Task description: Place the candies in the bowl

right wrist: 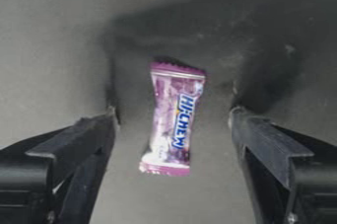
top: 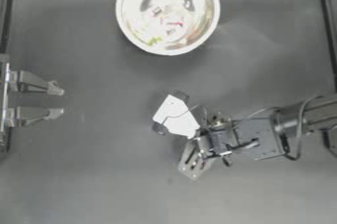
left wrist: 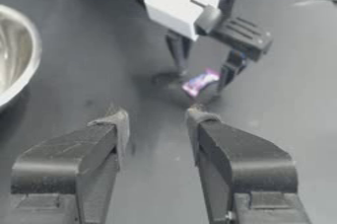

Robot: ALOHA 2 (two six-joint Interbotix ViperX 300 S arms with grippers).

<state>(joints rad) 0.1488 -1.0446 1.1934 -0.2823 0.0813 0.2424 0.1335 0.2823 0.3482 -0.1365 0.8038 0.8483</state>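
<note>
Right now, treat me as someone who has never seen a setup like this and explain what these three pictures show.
This is a robot with two arms at a dark table, steered by a person. One picture looks straight down from above; the other two come from small cameras on each arm's wrist, looking out along that arm's hand.

The left hand waits at the table's left edge, jaws open, holding nothing. The right hand has reached to the middle and points down, jaws open on either side of a purple candy lying on the table. It is not gripped yet.

At the far edge sits a shiny bowl. Colourful bits show inside it, probably candies, though they are hard to make out.
</note>
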